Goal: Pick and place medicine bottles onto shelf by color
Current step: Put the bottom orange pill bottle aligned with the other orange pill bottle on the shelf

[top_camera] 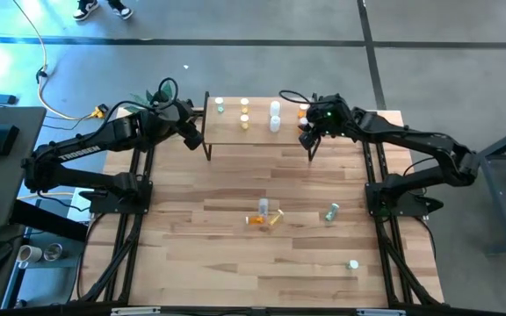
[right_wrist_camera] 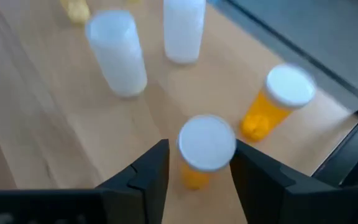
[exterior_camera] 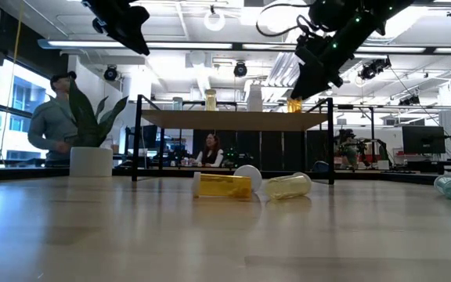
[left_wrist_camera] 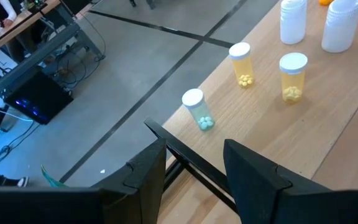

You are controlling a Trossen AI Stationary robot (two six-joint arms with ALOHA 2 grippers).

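The right hand point(right_wrist_camera: 194, 165) stands over the right end of the shelf point(top_camera: 257, 133), its fingers parted on both sides of an upright orange bottle point(right_wrist_camera: 205, 149) without pressing it. A second orange bottle point(right_wrist_camera: 277, 102) stands just beside. The left hand point(left_wrist_camera: 194, 168) hangs released above the shelf's left corner, near a green bottle point(left_wrist_camera: 197, 109). More bottles lie on the desk point(top_camera: 218, 254).
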